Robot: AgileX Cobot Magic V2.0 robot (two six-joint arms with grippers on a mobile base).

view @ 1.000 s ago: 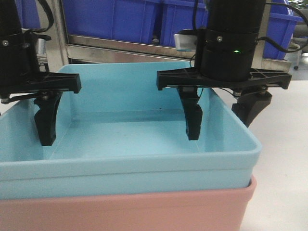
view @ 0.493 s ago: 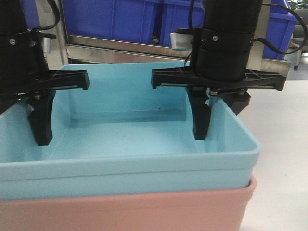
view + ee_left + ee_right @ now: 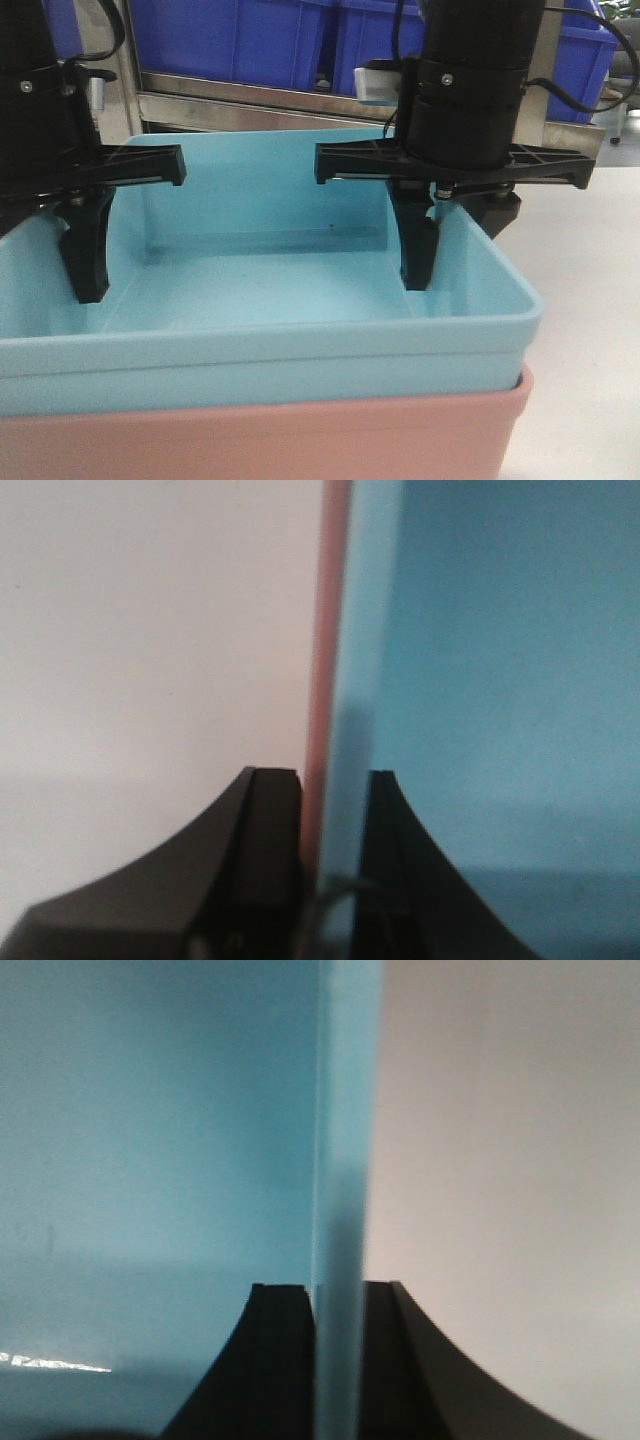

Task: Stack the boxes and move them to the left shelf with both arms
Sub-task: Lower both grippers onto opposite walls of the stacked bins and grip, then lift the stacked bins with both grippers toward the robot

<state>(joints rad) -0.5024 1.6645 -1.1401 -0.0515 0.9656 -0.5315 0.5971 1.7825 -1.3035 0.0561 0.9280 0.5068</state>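
Left gripper (image 3: 325,780): jaws narrow, closed on the left side wall of the light blue tub (image 3: 260,340). The inner finger is pressed to the wall's inside face. The outer finger sits on the worktop side, and the salmon-pink rim shows as a thin strip just beside it. Whether the pink edge is also nipped cannot be told.

Right gripper (image 3: 338,1290): jaws equally narrow, clamped on the right side wall of the same tub, one finger inside and one outside, both touching the rounded rim.

Fingers: matt black plastic, broad at the root and curving to a slim tip. In the front view each inner finger hangs point-down into the tub, its tip above the floor. Each pair hangs from a flat black crossbeam (image 3: 450,160) with a ribbed top face. The right arm's wrist (image 3: 470,90) is a black cylinder standing upright over its beam. The left arm's wrist (image 3: 35,90) is likewise upright and cut by the frame edge.

Light blue tub: smooth, slightly glossy plastic, shallow and rectangular with rounded corners and a rolled rim. It is nested in the salmon-pink tub (image 3: 250,440), which has the same outline and shows only as a band below the blue rim.

Location: the stacked pair rests on the white matt worktop (image 3: 590,300), close to the camera. Behind it runs the flat brushed crossbar of the stainless-steel shelf (image 3: 250,105), which carries dark blue crates (image 3: 240,35).
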